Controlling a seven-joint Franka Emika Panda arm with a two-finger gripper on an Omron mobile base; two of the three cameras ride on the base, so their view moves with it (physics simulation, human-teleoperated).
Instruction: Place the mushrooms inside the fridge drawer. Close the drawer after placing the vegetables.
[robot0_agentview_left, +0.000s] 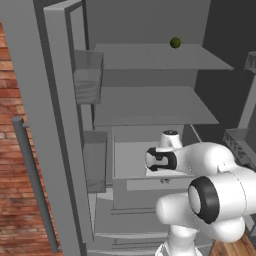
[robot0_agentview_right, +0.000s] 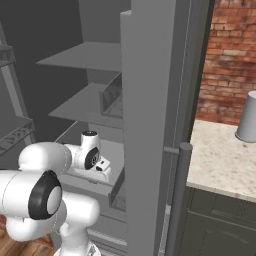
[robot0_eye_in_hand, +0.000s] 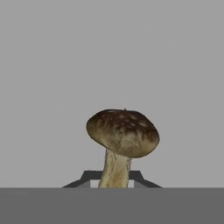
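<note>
1. Presently the gripper (robot0_eye_in_hand: 116, 178) is clamped on the stem of the dark olive-brown mushroom (robot0_eye_in_hand: 123, 132), held over the pale floor of the open fridge drawer (robot0_agentview_left: 131, 159).
2. Risk: the grip is low on the stem; the cap may tip out.
3. Risk: released from height, it could roll against the drawer front.

Mushroom between the tool's tips

The dark olive-brown mushroom (robot0_eye_in_hand: 123, 133) stands upright, pale stem between the tool (robot0_eye_in_hand: 112, 178) fingertips, against plain grey.

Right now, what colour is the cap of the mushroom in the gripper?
Dark olive-brown with paler speckles, on the pale-stemmed mushroom between the gripper fingertips; the hand view shows it best.
</note>
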